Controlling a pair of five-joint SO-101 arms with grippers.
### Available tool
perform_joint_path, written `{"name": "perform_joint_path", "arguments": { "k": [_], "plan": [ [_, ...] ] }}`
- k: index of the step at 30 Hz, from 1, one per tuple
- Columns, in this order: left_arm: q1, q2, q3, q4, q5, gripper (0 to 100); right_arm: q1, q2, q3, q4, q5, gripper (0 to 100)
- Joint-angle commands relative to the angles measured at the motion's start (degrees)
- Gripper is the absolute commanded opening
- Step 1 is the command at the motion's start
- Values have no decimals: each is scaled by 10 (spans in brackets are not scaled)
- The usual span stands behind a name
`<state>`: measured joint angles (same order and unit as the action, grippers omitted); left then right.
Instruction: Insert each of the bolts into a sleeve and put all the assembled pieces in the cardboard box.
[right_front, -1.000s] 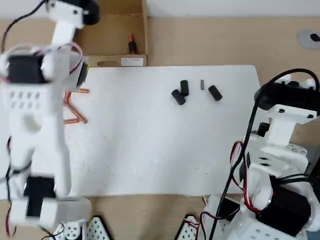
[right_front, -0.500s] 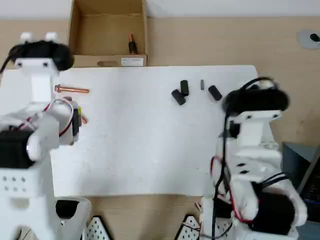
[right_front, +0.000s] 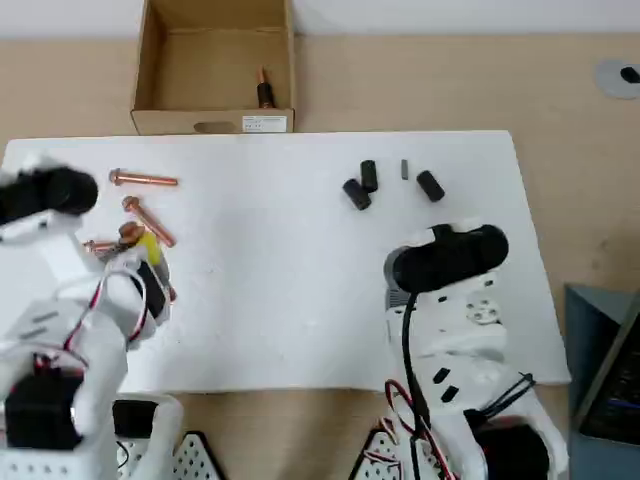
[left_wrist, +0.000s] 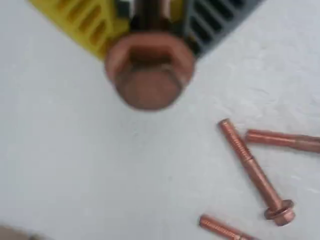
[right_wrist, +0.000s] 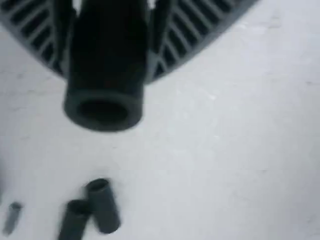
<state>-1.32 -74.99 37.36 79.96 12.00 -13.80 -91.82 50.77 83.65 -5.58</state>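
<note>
My left gripper (left_wrist: 150, 15), with one yellow and one dark finger, is shut on a copper bolt (left_wrist: 150, 75) whose hex head faces the camera. In the high view that gripper (right_front: 150, 265) hangs over the white foam board's (right_front: 290, 300) left side, beside three loose bolts (right_front: 145, 180). Two of them, with the tip of a third, lie below it in the left wrist view (left_wrist: 255, 172). My right gripper (right_wrist: 107, 25) is shut on a black sleeve (right_wrist: 105, 85), open end outward. The right arm (right_front: 445, 258) stands over the board's right part. Three loose sleeves (right_front: 357, 194) lie farther back.
The cardboard box (right_front: 150, 70) stands beyond the board's back left edge, with one assembled bolt and sleeve (right_front: 264, 90) inside at its right wall. A small grey piece (right_front: 405, 170) lies among the sleeves. A dark laptop corner (right_front: 605, 370) shows at the right.
The left arm has drawn back from the box to the board's front left. The right arm has swung left over the board. The loose sleeves have not moved.
</note>
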Motion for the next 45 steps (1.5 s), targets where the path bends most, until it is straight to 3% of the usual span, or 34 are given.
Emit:
{"name": "perform_joint_path", "arguments": {
  "k": [1,7,10,18,27,45],
  "plan": [
    [25,-89,37,-25,32,2,-46,-1,4,-19,-26,9],
    [182,-240,83,-25,83,1,-162,-5,16,-31,-53,9],
    [223,-288,97,-25,119,1,-201,-5,25,-60,-56,9],
    [230,-292,95,-55,157,1,-317,-6,56,-87,-56,9],
    [230,-291,100,-141,194,1,-365,-6,67,-143,-55,9],
    [255,-292,127,-164,199,1,-429,-4,80,-162,-49,9]
  ]
}}
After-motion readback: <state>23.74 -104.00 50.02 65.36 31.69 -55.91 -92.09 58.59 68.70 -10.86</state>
